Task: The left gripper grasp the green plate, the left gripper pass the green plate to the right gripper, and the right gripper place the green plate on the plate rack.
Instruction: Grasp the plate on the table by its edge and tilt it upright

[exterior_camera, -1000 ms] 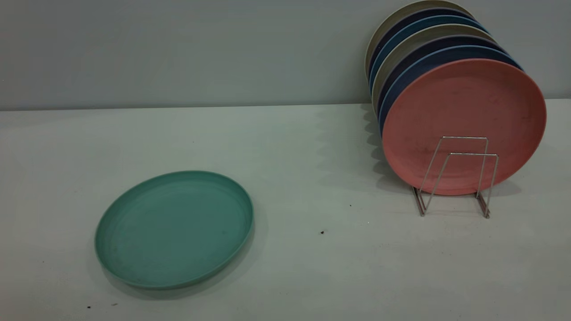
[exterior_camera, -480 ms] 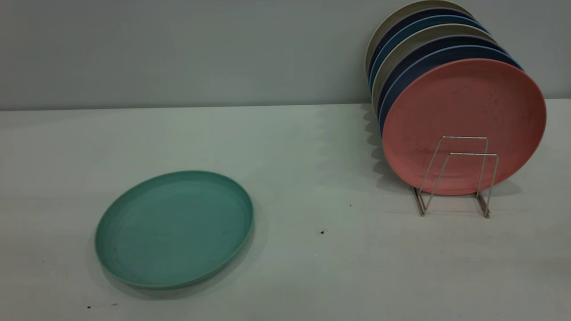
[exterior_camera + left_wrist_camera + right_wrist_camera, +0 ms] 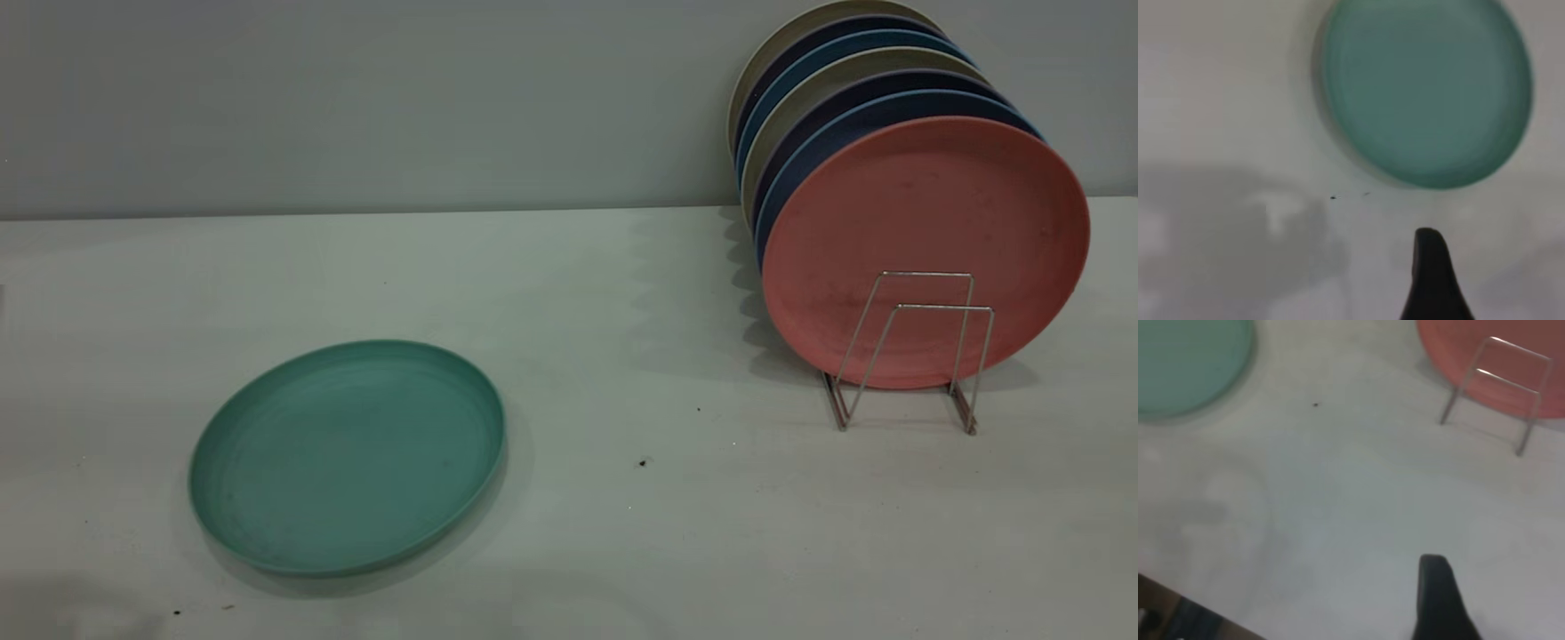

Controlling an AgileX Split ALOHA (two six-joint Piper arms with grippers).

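On the left part of the table [image 3: 569,293], the green plate [image 3: 347,456] lies flat with its hollow side up, well apart from the plate rack [image 3: 916,351] at the right. Being round, it has no long axis and points only upward; I judge any place on the rim is equally good to take.

From the left wrist view I see the plate [image 3: 1426,90] ahead and only one finger [image 3: 1431,277] of the left end effector, so I cannot tell if it is wide or narrow. For the right end effector it is the same: one finger [image 3: 1439,597] shows, above bare table, with the rack [image 3: 1495,393] farther off.

My worry is the low rim. A finger has to go under the edge, and if I come too steep the plate can slide on the smooth table or tip up. Later, a thin grip may let it turn during the passing. At the rack, the salmon-pink plate [image 3: 925,231] stands in front, with two free wire loops before it; a wrong angle could knock it.
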